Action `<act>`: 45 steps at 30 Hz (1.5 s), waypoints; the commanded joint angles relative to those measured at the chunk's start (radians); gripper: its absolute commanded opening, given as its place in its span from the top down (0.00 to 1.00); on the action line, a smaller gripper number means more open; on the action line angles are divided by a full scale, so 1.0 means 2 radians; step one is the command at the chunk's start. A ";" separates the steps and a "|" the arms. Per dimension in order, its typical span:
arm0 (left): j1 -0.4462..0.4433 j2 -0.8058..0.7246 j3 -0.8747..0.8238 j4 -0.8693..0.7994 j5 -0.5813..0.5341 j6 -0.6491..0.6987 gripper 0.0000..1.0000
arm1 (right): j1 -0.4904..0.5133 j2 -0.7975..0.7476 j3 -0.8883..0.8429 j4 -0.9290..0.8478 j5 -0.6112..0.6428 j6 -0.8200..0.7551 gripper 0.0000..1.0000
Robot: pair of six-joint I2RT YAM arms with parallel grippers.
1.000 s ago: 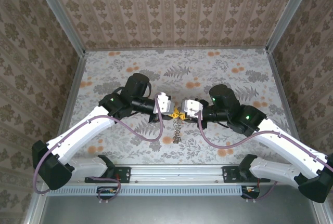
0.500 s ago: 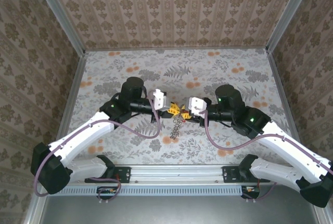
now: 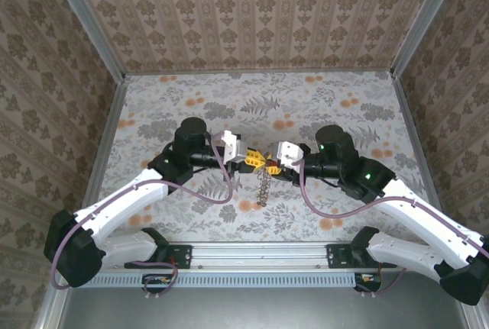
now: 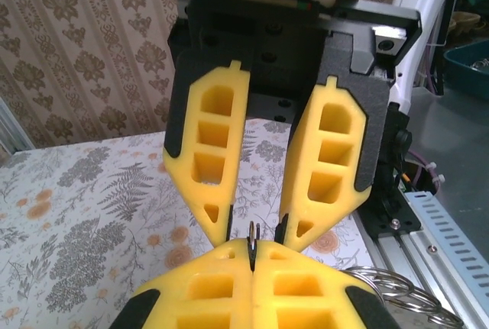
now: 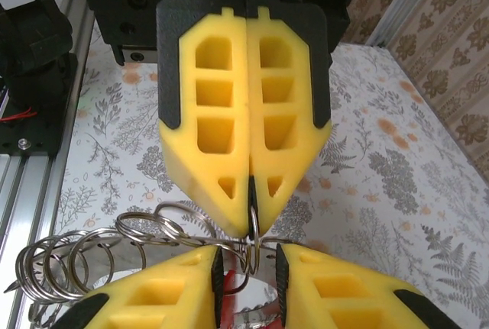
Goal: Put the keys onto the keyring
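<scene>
1. Over mid-table [image 3: 344, 92], my left pincer [image 5: 251, 205] is pinching the keyring [image 3: 262, 184] by one thin wire loop, tips pressed together.
2. My right pincer [image 5: 247, 257] is facing it tip to tip, fingers sitting spread, that loop passing down through the gap.
3. Remaining rings are dangling below both pincers.

keyring [image 3: 262, 185] was glossy silvery metal wire | left gripper [image 5: 251, 195] fingers [image 5: 218, 134] were matt yellow plastic, black-backed | table [image 3: 344, 92] cover looked matt, printed | near-edge rail [image 3: 260, 252] was dull grey metal
</scene>
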 commanded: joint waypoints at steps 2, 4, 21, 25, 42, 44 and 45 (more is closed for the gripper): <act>0.003 -0.018 -0.012 0.082 0.025 -0.034 1.00 | -0.012 -0.010 -0.008 0.013 -0.021 0.021 0.74; 0.002 -0.016 -0.015 0.094 0.030 -0.040 1.00 | -0.015 -0.013 -0.011 0.017 -0.032 0.024 0.75; -0.011 -0.007 -0.027 0.136 0.020 -0.047 1.00 | -0.021 0.004 -0.011 0.055 -0.068 0.049 0.91; -0.010 -0.006 -0.021 0.113 0.029 -0.038 1.00 | -0.021 0.003 -0.010 0.069 -0.061 0.056 1.00; 0.005 0.044 0.148 -0.296 -0.073 0.126 0.63 | -0.022 0.047 0.061 -0.058 -0.013 0.016 1.00; 0.002 0.059 0.163 -0.308 -0.077 0.122 0.63 | -0.021 0.052 0.065 -0.062 -0.012 0.017 1.00; -0.002 0.065 0.170 -0.314 -0.071 0.124 0.63 | -0.021 0.055 0.067 -0.065 -0.011 0.016 1.00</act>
